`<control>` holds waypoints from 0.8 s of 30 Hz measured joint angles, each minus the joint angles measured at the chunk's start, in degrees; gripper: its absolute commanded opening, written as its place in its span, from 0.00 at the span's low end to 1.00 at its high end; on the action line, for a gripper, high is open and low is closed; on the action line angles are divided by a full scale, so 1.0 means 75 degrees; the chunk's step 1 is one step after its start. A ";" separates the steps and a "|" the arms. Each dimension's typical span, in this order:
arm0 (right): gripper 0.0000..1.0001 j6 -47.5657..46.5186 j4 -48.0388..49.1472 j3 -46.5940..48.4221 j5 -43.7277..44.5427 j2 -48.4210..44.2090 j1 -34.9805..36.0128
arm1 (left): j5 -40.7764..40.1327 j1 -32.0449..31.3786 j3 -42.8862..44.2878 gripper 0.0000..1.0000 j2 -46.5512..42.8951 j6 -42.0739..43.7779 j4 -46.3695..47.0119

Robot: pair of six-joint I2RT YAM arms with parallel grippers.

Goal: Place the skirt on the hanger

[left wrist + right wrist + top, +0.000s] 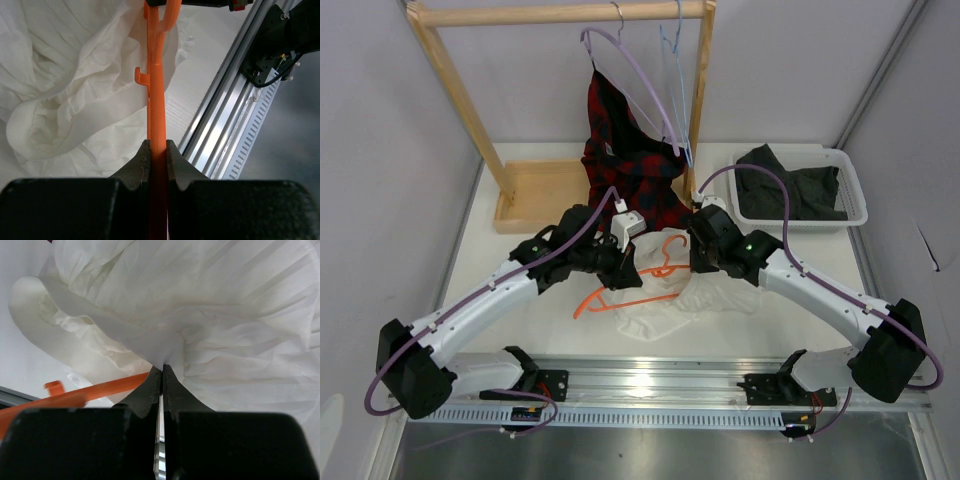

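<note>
Closest in the left wrist view, the left gripper [157,152] is clamped on the orange hanger [156,100], which runs straight toward 12 o'clock over the white skirt [75,90]. The right gripper [161,375] has its jaws pinched tight on a fold of the skirt. From above, skirt and hanger sit mid-table [550,322] between the grippers, at 6 o'clock from the red plaid garment [630,160].

this is a robot lab cell: plain pale walls [380,130] box in my white tabletop [720,335], a slotted aluminium mounting rail [650,385] at six o'clock, a wooden clothes rack [560,14] at twelve.
</note>
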 measured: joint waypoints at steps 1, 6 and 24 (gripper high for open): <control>0.00 0.0006 0.0000 0.0000 0.0012 -0.0003 0.0032 | 0.0012 0.0000 0.0000 0.00 0.0102 -0.0009 0.0061; 0.00 0.0017 0.0017 0.0000 0.0134 -0.0015 0.0195 | 0.0198 0.0000 0.0009 0.00 0.0819 -0.0152 0.0568; 0.48 -0.0015 -0.0079 -0.0047 0.0455 -0.0256 0.0251 | 0.0618 0.0154 0.0315 0.00 0.2020 -0.0323 0.1533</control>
